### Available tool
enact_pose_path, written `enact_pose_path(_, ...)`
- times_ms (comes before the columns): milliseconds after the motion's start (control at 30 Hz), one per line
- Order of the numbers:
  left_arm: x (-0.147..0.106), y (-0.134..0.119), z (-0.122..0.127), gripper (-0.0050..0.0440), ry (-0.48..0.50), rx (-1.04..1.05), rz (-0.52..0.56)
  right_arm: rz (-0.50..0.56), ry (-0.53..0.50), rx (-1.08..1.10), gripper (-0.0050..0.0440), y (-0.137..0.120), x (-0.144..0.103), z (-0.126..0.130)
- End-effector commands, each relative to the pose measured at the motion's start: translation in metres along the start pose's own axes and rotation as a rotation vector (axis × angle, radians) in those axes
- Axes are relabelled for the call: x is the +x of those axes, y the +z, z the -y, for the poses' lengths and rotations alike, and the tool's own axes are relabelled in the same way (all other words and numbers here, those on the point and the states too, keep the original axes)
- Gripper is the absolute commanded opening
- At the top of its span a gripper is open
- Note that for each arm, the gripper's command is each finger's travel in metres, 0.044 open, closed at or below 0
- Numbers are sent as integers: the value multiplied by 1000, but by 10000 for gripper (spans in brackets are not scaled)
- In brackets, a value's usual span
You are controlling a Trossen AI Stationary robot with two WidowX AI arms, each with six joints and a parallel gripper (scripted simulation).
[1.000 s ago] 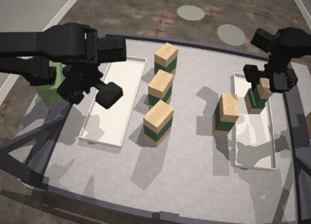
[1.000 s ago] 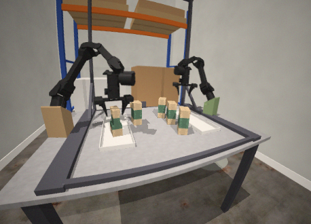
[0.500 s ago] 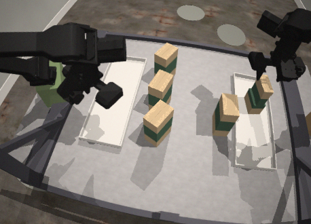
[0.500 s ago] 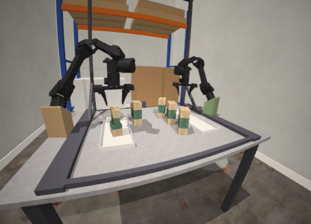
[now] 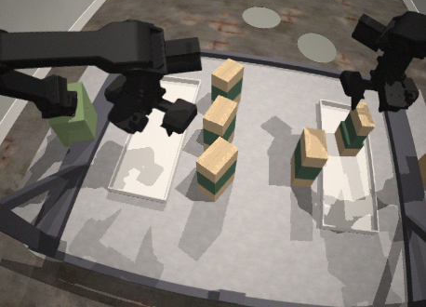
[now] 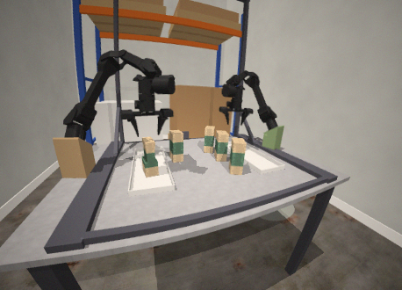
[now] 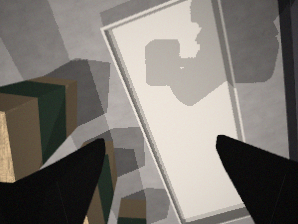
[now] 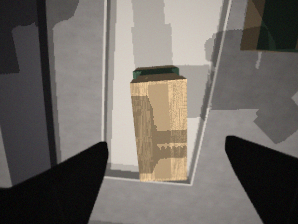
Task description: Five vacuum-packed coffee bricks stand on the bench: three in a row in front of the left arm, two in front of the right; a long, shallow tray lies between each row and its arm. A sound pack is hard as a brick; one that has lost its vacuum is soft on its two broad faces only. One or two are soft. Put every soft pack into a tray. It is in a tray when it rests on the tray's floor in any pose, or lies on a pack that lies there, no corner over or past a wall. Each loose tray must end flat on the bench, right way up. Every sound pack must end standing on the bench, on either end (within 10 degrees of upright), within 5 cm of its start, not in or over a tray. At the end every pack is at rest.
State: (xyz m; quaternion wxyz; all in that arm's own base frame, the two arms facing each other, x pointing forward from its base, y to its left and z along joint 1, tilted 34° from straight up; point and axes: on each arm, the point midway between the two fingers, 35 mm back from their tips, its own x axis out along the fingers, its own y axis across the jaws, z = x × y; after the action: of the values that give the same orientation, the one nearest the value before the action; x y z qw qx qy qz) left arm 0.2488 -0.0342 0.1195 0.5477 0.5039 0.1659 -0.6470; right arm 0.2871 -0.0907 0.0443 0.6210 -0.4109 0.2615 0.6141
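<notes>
A coffee pack with a dented green band [image 5: 352, 138] [image 6: 150, 161] [image 8: 162, 130] stands on the floor of the right tray [image 5: 349, 192] [image 6: 140, 185] [image 8: 120, 100]. My right gripper [image 5: 368, 109] [image 6: 148, 135] [image 8: 166, 145] is open above it, nothing between its fingers. Another pack [image 5: 309, 159] [image 6: 176, 146] [image 8: 270, 25] stands on the bench beside this tray. Three packs [image 5: 227, 82] [image 5: 219, 124] [image 5: 217, 168] stand in a row beside the left tray [image 5: 158, 189] [image 6: 263, 163] [image 7: 175, 120], which holds nothing. My left gripper [image 5: 153, 129] [image 6: 236, 123] [image 7: 160, 142] is open and empty above this tray.
A dark frame [image 5: 232, 296] [image 6: 197, 218] edges the bench. A green block [image 5: 76, 122] [image 6: 273, 137] stands by the left arm's base and a brown box [image 6: 74, 158] by the right arm's base. Bench surface separates the three-pack row from the right-hand packs.
</notes>
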Motion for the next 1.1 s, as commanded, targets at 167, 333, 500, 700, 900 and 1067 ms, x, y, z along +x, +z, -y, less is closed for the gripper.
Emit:
enact_pose_path(167,-3,-44,-38,375,13,-9,-4,-13,-9,-12,368,0,-4,3)
enact_pose_path(333,-4,-77,-63,375,14,-8,-6,-13,-9,-12,368,0,-4,3)
enact_pose_path(500,-5,-111,-88,375,15,-7,-7,-13,-9,-12,368,0,-4,3)
enact_pose_path(700,-5,-122,-96,375,15,-6,-7,-13,-9,-12,368,0,-4,3)
enact_pose_path(900,-5,-122,-96,375,15,-6,-7,-13,-9,-12,368,0,-4,3)
enact_pose_path(1067,-5,-122,-96,375,15,-6,-7,-13,-9,-12,368,0,-4,3)
